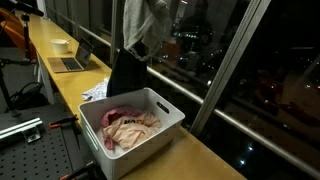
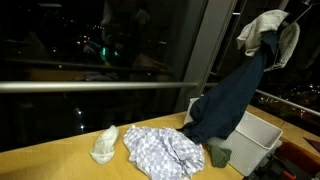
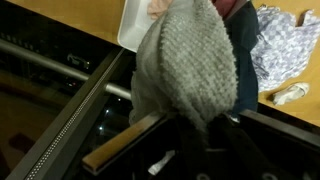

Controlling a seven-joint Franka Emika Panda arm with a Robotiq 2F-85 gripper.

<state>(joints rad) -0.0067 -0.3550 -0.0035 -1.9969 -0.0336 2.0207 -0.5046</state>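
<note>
My gripper (image 3: 196,122) is shut on a grey knit garment (image 3: 185,60), which bunches out from between the fingers. In both exterior views this grey garment (image 1: 155,25) (image 2: 268,32) is held high in the air near the window. A dark blue garment (image 2: 225,105) (image 1: 126,72) hangs down from the same bunch, and its lower end reaches the white basket (image 1: 168,108). The basket holds pink and cream clothes (image 1: 128,124). The fingertips themselves are hidden by the cloth.
On the wooden counter (image 2: 60,160) lie a blue-and-white checked cloth (image 2: 165,150), a white cloth (image 2: 105,145) and a small dark green item (image 2: 218,156) beside the basket (image 2: 262,135). A laptop (image 1: 72,62) and a bowl (image 1: 61,45) sit farther along. The dark window runs close alongside.
</note>
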